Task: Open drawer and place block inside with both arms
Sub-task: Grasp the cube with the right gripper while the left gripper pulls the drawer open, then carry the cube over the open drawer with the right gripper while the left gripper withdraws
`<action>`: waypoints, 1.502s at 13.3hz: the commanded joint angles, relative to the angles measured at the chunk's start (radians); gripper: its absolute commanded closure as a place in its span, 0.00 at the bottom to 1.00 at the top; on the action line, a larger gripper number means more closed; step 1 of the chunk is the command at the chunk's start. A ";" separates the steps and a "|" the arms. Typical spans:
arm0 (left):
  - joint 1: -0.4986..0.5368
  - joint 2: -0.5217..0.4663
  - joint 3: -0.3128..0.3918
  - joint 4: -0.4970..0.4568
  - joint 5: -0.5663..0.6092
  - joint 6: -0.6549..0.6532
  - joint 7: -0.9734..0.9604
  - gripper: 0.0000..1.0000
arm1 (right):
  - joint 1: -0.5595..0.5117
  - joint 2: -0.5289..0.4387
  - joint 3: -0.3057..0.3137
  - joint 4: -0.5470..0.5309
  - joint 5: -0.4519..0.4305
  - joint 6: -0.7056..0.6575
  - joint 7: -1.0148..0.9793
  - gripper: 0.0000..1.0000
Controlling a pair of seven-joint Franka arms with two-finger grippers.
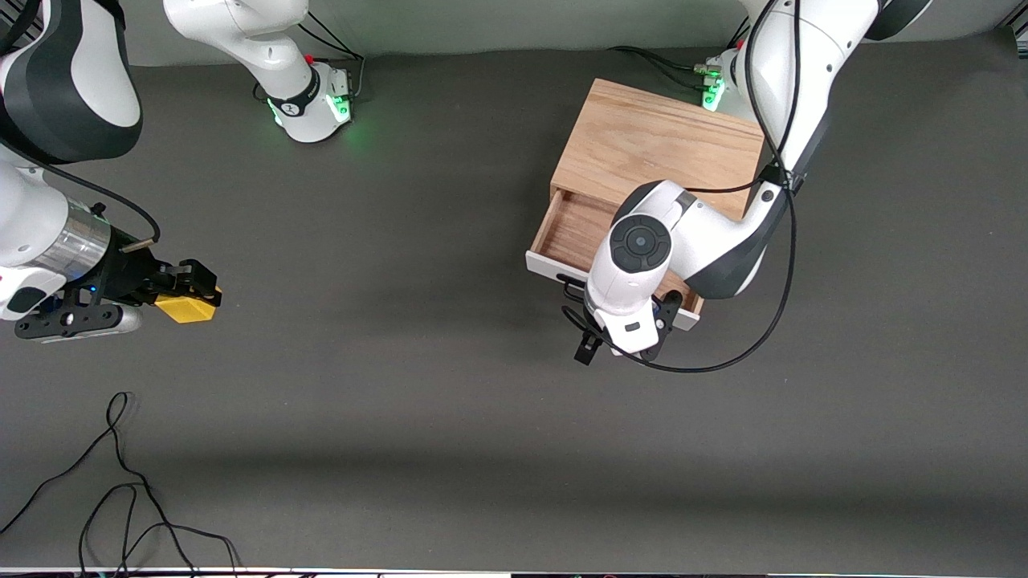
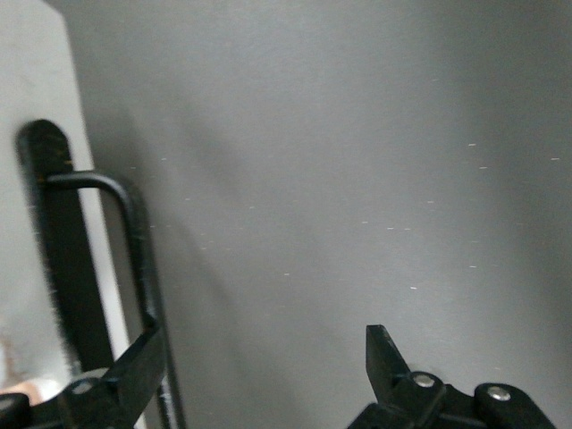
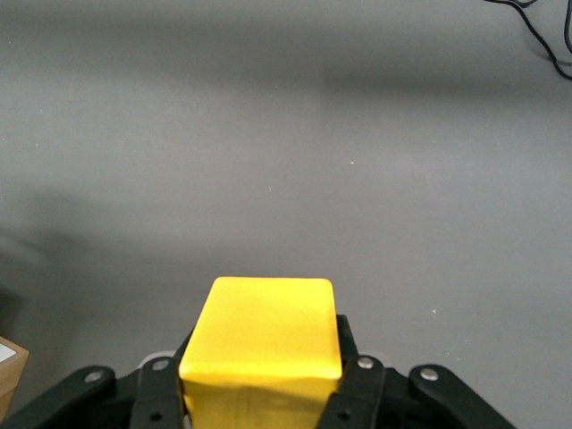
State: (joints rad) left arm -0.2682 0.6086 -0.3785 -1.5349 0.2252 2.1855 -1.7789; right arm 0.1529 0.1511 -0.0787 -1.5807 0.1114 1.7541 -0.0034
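Note:
The light-wood box (image 1: 658, 144) stands toward the left arm's end of the table. Its drawer (image 1: 569, 231) is pulled partly out, with the white front panel (image 1: 546, 269) facing the front camera. My left gripper (image 1: 620, 347) is just in front of that panel. In the left wrist view it (image 2: 264, 362) is open and empty. The black bar handle (image 2: 134, 223) runs beside one finger (image 2: 134, 366), outside the gap. My right gripper (image 1: 181, 293) is shut on the yellow block (image 1: 189, 308) over the table at the right arm's end. The block (image 3: 264, 344) shows between the fingers.
Loose black cables (image 1: 120, 482) lie on the table near the front camera at the right arm's end; they also show in the right wrist view (image 3: 536, 36). A cable loop (image 1: 723, 357) hangs from the left arm beside the drawer. Green-lit bases (image 1: 321, 108) stand along the back.

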 commanded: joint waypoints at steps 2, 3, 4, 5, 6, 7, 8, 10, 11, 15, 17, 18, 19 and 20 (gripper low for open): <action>-0.013 0.019 0.023 0.042 0.028 0.040 -0.011 0.00 | 0.013 0.002 -0.006 0.018 -0.007 -0.002 -0.012 1.00; -0.010 0.011 0.024 0.058 0.029 0.034 -0.008 0.00 | 0.013 0.002 -0.006 0.018 -0.007 -0.002 -0.012 1.00; 0.001 -0.003 0.026 0.088 0.033 0.019 0.001 0.00 | 0.013 0.002 -0.006 0.018 -0.007 -0.002 -0.012 1.00; 0.013 -0.045 0.033 0.097 0.037 -0.007 0.015 0.00 | 0.013 0.002 -0.006 0.018 -0.007 -0.002 -0.012 1.00; 0.032 -0.088 0.039 0.098 0.034 -0.070 0.063 0.00 | 0.011 0.004 -0.006 0.018 -0.007 -0.002 -0.012 1.00; 0.053 -0.131 0.038 0.096 0.022 -0.140 0.129 0.00 | 0.011 0.004 -0.006 0.016 -0.007 -0.002 -0.012 1.00; 0.079 -0.165 0.035 0.096 0.011 -0.205 0.201 0.00 | 0.013 0.004 -0.006 0.018 -0.007 -0.002 -0.012 1.00; 0.137 -0.237 0.035 0.095 -0.056 -0.326 0.368 0.00 | 0.025 0.004 -0.003 0.019 -0.009 -0.002 0.032 1.00; 0.174 -0.269 0.035 0.093 -0.100 -0.389 0.479 0.00 | 0.055 0.005 -0.003 0.019 -0.009 -0.002 0.070 1.00; 0.335 -0.397 0.036 0.070 -0.197 -0.620 0.934 0.00 | 0.210 0.076 -0.003 0.108 -0.047 -0.002 0.322 1.00; 0.418 -0.466 0.038 0.030 -0.222 -0.671 1.129 0.00 | 0.310 0.131 -0.003 0.166 -0.065 -0.004 0.473 1.00; 0.450 -0.495 0.039 0.009 -0.228 -0.694 1.226 0.00 | 0.359 0.175 -0.003 0.207 -0.065 -0.004 0.562 1.00; 0.478 -0.524 0.041 -0.016 -0.228 -0.708 1.321 0.00 | 0.405 0.226 -0.003 0.255 -0.064 -0.005 0.641 1.00; 0.504 -0.545 0.041 -0.036 -0.228 -0.717 1.396 0.00 | 0.451 0.273 -0.003 0.296 -0.062 -0.007 0.713 1.00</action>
State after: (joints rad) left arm 0.1905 0.1493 -0.3347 -1.4771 0.0168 1.4751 -0.5307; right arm 0.5339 0.3055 -0.0704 -1.4201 0.0653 1.7652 0.5804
